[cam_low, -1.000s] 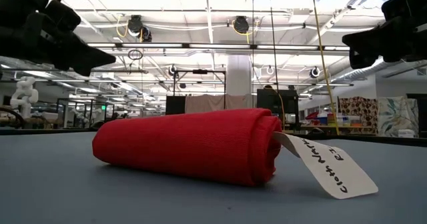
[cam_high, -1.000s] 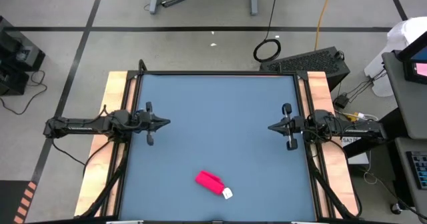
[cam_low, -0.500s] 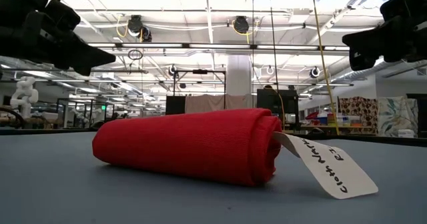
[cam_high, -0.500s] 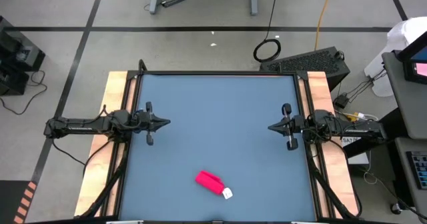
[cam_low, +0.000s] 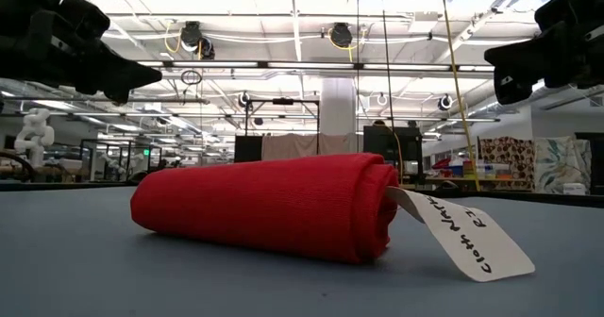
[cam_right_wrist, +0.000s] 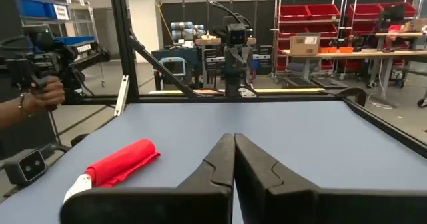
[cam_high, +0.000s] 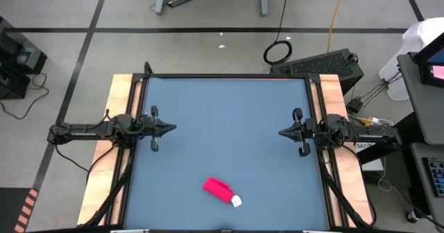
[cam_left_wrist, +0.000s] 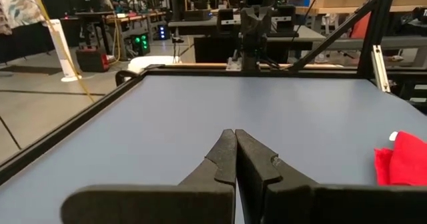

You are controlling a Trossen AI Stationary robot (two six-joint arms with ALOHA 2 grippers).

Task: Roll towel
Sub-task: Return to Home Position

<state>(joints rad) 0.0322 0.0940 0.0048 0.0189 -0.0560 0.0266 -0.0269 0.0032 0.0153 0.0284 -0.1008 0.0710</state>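
Note:
The red-pink towel (cam_high: 218, 188) lies rolled up on its side on the blue table top (cam_high: 229, 115), near the table's near edge; the low view shows it (cam_low: 269, 206) as a tight roll. A white tag (cam_low: 467, 237) sticks out of one end of the roll and rests on the table. My left gripper (cam_high: 173, 127) hangs shut and level over the table's left side, far from the towel. My right gripper (cam_high: 282, 132) hangs shut and level over the right side. In the wrist views, the fingers of both the left (cam_left_wrist: 235, 136) and the right gripper (cam_right_wrist: 233, 139) are closed with nothing between them.
Wooden strips and dark rails (cam_high: 125, 94) run along the table's left and right sides. A person's hand (cam_right_wrist: 47, 91) holding a dark controller shows beyond the table's edge in the right wrist view. The blue surface between the arms is bare.

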